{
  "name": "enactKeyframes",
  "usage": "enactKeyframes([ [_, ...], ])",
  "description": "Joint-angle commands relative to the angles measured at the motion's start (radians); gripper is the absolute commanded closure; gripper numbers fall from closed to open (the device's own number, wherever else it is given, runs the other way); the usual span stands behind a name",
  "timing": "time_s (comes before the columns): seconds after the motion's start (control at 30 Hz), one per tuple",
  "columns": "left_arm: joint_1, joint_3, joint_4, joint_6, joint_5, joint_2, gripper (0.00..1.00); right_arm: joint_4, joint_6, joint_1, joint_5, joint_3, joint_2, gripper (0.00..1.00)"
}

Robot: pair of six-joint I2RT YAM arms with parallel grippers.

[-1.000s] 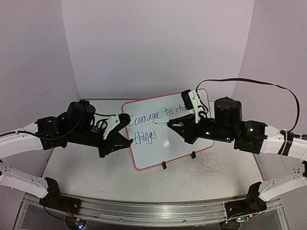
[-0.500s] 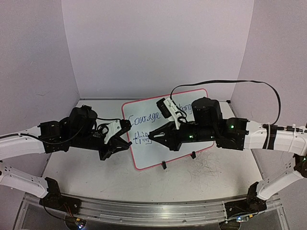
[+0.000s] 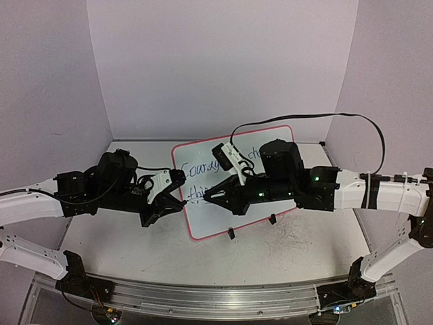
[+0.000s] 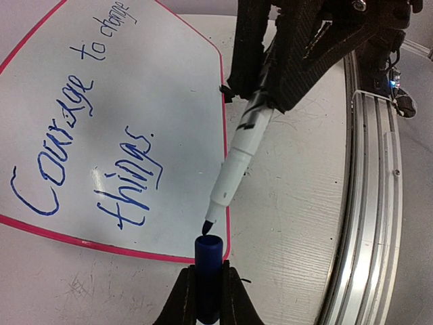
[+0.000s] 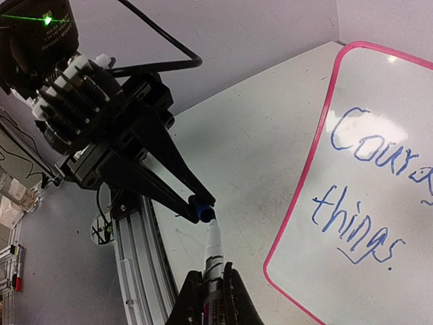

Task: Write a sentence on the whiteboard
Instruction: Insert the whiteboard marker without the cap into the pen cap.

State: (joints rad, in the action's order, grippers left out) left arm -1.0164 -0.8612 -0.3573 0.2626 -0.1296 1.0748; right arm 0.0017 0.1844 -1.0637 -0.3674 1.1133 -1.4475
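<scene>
Between the arms, the left pincer (image 4: 208,283) grips a blue cap (image 4: 209,252), the right pincer (image 5: 211,288) a marker (image 4: 238,159), its tip at, perhaps touching, the cap's mouth. Just beyond, the whiteboard (image 4: 172,81) with the sentence (image 4: 65,128) sits on the table (image 4: 291,203).

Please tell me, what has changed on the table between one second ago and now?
The right gripper, shut on the marker, moved left across the whiteboard toward the left gripper. The marker tip now nearly meets the blue cap held there. Nothing was taken or let go. The left gripper hardly moved; the whiteboard and the sentence stayed as they were.
</scene>
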Motion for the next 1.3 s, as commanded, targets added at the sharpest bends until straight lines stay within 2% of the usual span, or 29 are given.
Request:
enactKeyframes([
  [0.0, -0.008, 0.004, 0.034, 0.01, 0.004, -0.008, 1.0, 0.029, -0.007, -0.008, -0.023, 0.052, -0.008, 1.0],
  [0.6, -0.014, 0.005, 0.034, 0.017, 0.001, -0.017, 1.0, 0.03, 0.0, -0.012, -0.031, 0.045, -0.027, 1.0],
  [0.87, -0.039, 0.027, 0.035, 0.075, -0.047, -0.044, 1.0, 0.008, -0.027, -0.009, -0.135, 0.081, -0.075, 1.0],
  [1.1, -0.082, 0.02, 0.035, 0.142, -0.041, -0.102, 1.0, -0.17, -0.137, 0.003, -0.388, 0.174, -0.153, 1.0],
  [1.2, -0.096, -0.017, 0.024, 0.113, -0.02, -0.076, 1.0, -0.314, -0.169, 0.004, -0.422, 0.269, -0.216, 1.0],
  [1.27, -0.103, -0.046, 0.015, 0.085, -0.005, -0.047, 1.0, -0.334, -0.148, 0.005, -0.446, 0.3, -0.238, 1.0],
])
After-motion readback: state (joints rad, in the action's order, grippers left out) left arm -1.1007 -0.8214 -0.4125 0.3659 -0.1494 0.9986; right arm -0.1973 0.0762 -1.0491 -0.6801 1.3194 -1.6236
